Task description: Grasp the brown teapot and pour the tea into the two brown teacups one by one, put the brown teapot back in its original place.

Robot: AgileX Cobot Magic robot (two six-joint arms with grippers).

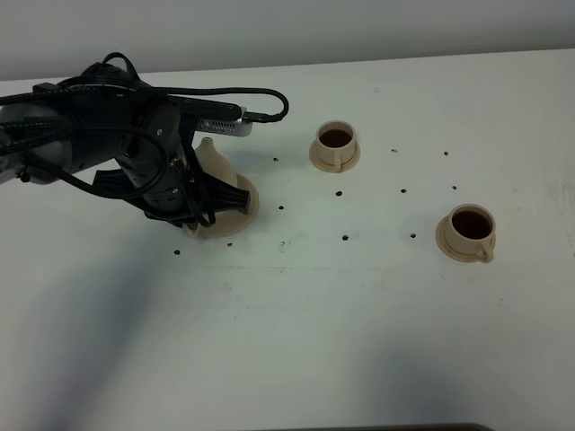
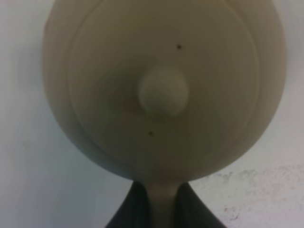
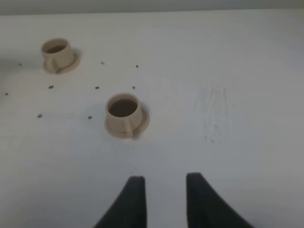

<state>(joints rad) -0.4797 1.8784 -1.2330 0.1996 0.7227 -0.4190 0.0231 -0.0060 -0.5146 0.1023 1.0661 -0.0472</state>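
While perched over the surface's (image 1: 296, 332) far left part, left pincer (image 1: 202, 202) pinching the teapot's (image 1: 216, 166) handle, fingers (image 2: 130, 209) pressed on either side of it in the left wrist view. Teapot sitting on a saucer (image 1: 235, 220), lid knob (image 2: 163, 91) seen from straight above. Right pincer (image 3: 164, 202) spread, gripping nothing, hanging above bare surface with its fingers apart. Far cup (image 1: 335, 141) near the back edge, about mid-width, filled with tea (image 1: 336, 137). Near cup (image 1: 471, 228) toward the right edge, well apart from the first, also holding dark tea, each on its own saucer.
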